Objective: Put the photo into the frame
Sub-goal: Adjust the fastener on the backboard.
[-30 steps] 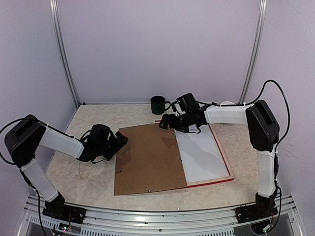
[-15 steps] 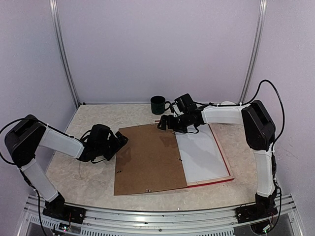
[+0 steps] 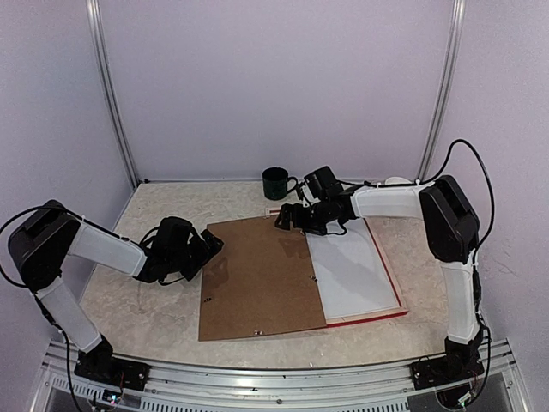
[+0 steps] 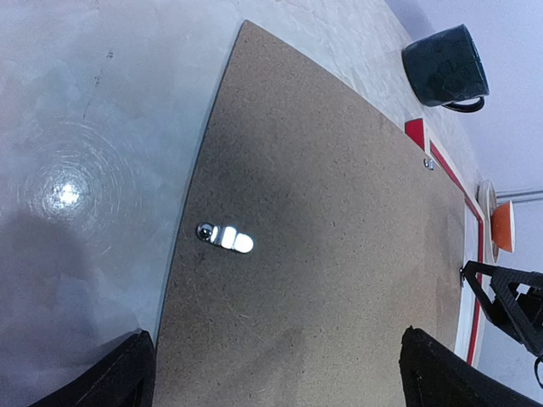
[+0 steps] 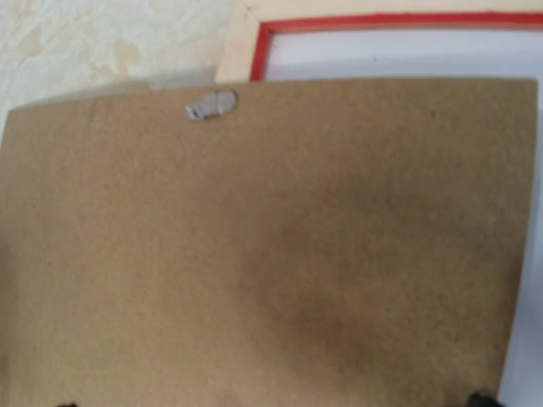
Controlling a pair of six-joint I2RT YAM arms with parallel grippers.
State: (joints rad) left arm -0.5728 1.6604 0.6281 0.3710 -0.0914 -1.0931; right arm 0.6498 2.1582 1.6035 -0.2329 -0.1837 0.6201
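Note:
The red frame (image 3: pixel 391 273) lies flat at the right of the table; its red rim and pale wood corner show in the right wrist view (image 5: pixel 259 51). A white sheet (image 3: pixel 352 270) lies inside it; no cat print shows, so I cannot tell whether it is the photo's back. The brown backing board (image 3: pixel 257 279) lies flat, overlapping the frame's left part. My left gripper (image 3: pixel 206 245) is open, straddling the board's left edge (image 4: pixel 276 373). My right gripper (image 3: pixel 290 219) is open, low over the board's far edge (image 5: pixel 271 403).
A dark mug (image 3: pixel 275 183) stands behind the board, also in the left wrist view (image 4: pixel 445 64). A small orange object (image 4: pixel 502 233) and a white disc (image 4: pixel 486 197) sit by the back right post. Metal turn clips (image 4: pixel 225 236) sit on the board.
My right gripper has lowered slightly over the board's far edge. The board, frame and left arm look unmoved.

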